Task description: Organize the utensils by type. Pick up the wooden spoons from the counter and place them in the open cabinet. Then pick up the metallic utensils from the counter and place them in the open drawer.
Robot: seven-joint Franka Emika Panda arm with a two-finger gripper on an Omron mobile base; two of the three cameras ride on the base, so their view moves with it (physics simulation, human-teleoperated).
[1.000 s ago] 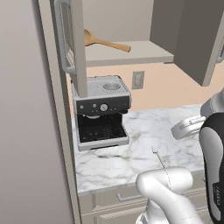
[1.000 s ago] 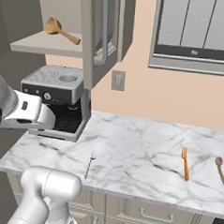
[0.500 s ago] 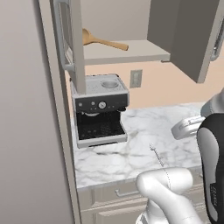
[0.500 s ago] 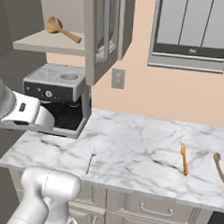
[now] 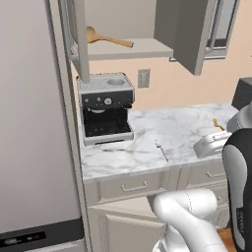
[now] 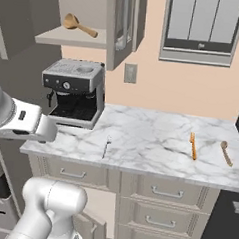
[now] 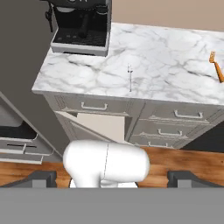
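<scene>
One large wooden spoon (image 6: 79, 25) already lies on the pale shelf of the open cabinet (image 6: 71, 37), bowl toward the left and handle pointing to the right; it shows as well in the left base view (image 5: 107, 38). The cabinet's panelled door (image 5: 189, 32) hangs swung wide. A second, smaller wooden spoon (image 6: 225, 152) lies on the counter (image 6: 150, 138) near its right end, and the orange fork (image 6: 192, 145) lies just beside it to the left, the two apart and roughly parallel. The thin silver utensil (image 6: 106, 147) rests well apart from them, close to the counter's front edge, in front of and to the right of the espresso machine (image 6: 75, 92).

That machine stands at the counter's left end, directly beneath the cabinet shelf. A wall outlet (image 6: 130, 72) sits on the peach wall behind, and a window (image 6: 205, 26) is set above the counter's right half. Rows of drawer fronts (image 6: 162, 192) with bar handles run below the worktop; under the silver utensil a lower front (image 7: 103, 124) stands angled open. A tall grey unit (image 5: 34, 123) flanks the counter's left side.

The gripper (image 7: 112, 177) hangs well back from the counter, above the wood floor, its fingers spread fully wide with nothing between them.
</scene>
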